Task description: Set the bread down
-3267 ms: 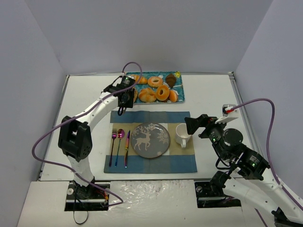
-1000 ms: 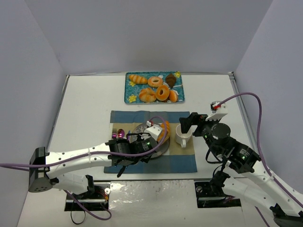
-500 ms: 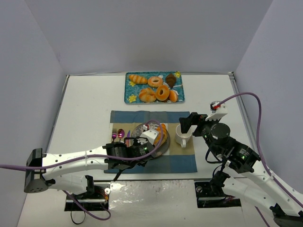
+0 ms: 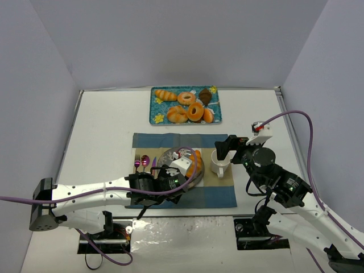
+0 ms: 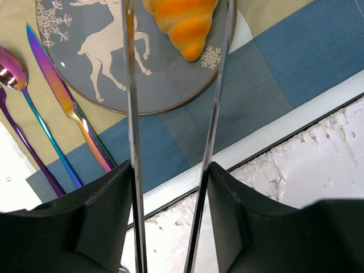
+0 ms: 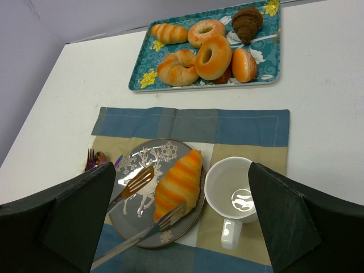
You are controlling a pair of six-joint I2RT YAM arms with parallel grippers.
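Moved: left gripper [image 6: 160, 194], from far-edge tray [image 6: 145, 79] to plate [image 5: 170, 79] by the counter's near edge; jaws now parted. Bread [image 6: 179, 183]: lying on plate's right side, between the jaws, not gripped. Right gripper [image 4: 226, 149]: jaws wide apart, near mug [image 6: 230, 187].

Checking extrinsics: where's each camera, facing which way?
Top external: high behind the robot, facing down at the table; left arm, right arm show.
Left wrist: looks down between its fingers at bread on plate.
Right wrist: faces forward over mug toward tray; its fingers at bottom corners.
Shared: both wrists see bread, plate.
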